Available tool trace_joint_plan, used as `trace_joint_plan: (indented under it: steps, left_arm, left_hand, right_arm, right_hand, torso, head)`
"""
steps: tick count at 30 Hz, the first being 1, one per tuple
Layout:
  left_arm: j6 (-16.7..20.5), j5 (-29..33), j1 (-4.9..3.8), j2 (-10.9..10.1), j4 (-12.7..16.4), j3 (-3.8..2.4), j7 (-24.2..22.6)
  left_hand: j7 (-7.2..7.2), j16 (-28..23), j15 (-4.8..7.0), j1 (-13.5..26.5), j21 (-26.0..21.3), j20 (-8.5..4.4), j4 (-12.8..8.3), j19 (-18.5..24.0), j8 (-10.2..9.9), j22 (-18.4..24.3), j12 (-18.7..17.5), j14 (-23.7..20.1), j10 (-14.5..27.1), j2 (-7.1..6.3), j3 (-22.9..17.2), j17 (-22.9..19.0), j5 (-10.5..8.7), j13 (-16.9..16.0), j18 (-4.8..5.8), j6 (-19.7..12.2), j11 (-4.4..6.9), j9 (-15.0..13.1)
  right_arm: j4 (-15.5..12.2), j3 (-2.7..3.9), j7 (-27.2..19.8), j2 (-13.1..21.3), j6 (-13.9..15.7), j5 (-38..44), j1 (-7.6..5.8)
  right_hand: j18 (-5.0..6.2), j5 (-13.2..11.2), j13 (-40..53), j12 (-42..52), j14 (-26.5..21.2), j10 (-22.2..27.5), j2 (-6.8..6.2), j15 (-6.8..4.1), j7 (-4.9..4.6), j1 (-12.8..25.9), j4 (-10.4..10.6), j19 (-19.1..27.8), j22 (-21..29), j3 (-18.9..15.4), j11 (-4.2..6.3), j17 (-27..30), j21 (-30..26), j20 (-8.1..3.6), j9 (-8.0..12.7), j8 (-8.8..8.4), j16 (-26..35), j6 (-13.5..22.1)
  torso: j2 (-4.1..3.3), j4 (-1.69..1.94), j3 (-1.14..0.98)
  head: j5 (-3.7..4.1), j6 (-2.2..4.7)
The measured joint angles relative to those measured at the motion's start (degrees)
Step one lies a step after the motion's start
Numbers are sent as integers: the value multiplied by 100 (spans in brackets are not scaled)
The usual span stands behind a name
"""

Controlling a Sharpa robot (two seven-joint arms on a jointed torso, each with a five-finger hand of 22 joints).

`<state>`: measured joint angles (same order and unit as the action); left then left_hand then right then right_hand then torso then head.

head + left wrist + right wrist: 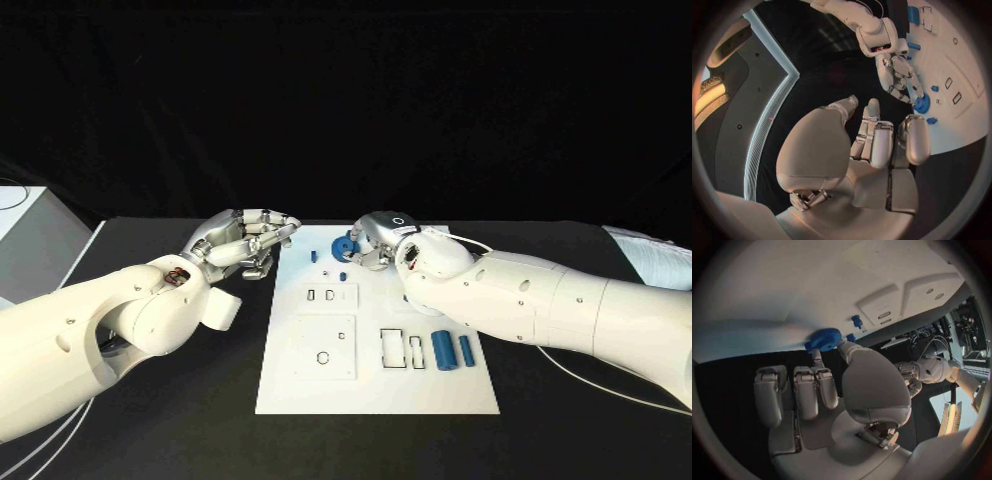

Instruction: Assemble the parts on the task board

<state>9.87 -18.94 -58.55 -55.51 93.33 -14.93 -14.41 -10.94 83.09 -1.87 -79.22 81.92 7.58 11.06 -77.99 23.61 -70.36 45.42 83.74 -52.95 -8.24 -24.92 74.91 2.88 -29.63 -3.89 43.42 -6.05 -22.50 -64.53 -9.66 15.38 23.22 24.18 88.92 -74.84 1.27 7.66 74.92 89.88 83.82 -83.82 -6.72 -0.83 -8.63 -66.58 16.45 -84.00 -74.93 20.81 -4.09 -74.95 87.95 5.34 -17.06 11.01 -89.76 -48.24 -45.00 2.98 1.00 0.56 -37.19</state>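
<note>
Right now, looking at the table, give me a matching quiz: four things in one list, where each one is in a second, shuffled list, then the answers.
Things:
1. blue gear
2. left hand
3. two blue cylinders
4. small blue peg

Places:
A. lying side by side on the board's near right part
B. off the board, beside its far left corner
C. touched by the right hand's fingers
D. on the board, left of the gear

Pairs: 1-C, 2-B, 3-A, 4-D

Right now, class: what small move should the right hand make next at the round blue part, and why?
Probably close the right hand a little more firmly on the round blue part before lifting or turning it. Its fingertips sit at the part's edge at the far end of the task board, while the left hand is curled beside the board, holding nothing.
</note>
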Motion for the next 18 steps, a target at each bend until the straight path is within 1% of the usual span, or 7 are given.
trace_joint_plan:
  steps: [6, 17, 18]
  left_arm:
    - [1, -7, 0, -12, 0, 0, 2]
    - [3, -21, 0, -27, 0, 0, 5]
    - [3, -22, 0, -28, -3, 0, 5]
  left_hand:
    - [0, 0, 0, 0, 0, 0, 0, 0, 0, 0, 0, 0, 0, 0, 0, 0, 0, 0, 0, 0, 0, 0]
    - [0, 0, 0, 0, 0, 0, 0, 0, 0, -1, 0, 0, 0, 0, 0, 0, 0, 0, 0, 0, 0, 1]
    - [0, 0, 0, 0, 0, 0, 0, 0, 0, -1, 0, 0, 0, 0, 0, 0, 0, -1, 0, 0, 0, 1]
  right_arm:
    - [-63, 0, -25, 50, -30, -37, 0]
    - [-252, -5, -42, 231, -21, -62, 7]
    - [-272, -7, -38, 252, -21, -63, 8]
  right_hand:
    - [0, 0, 0, 0, 0, 0, 0, 0, 0, 0, 0, 0, 0, 0, 0, 0, 0, 0, -5, -7, 0, 1]
    - [0, 0, -1, 0, 0, 0, 1, 0, 0, 1, 15, 0, 1, 15, 0, 1, 0, 0, -6, -8, 0, 1]
    - [0, 0, -1, 0, 0, 0, 17, 0, -2, 17, 15, 0, 1, 15, 0, 1, 0, 0, -23, -1, 0, -2]
  torso:
    - [1, -3, -3]
    - [0, -7, -3]
    - [-1, -8, -3]
  head:
    - [-10, 12]
    - [-34, 2]
    - [-36, 2]
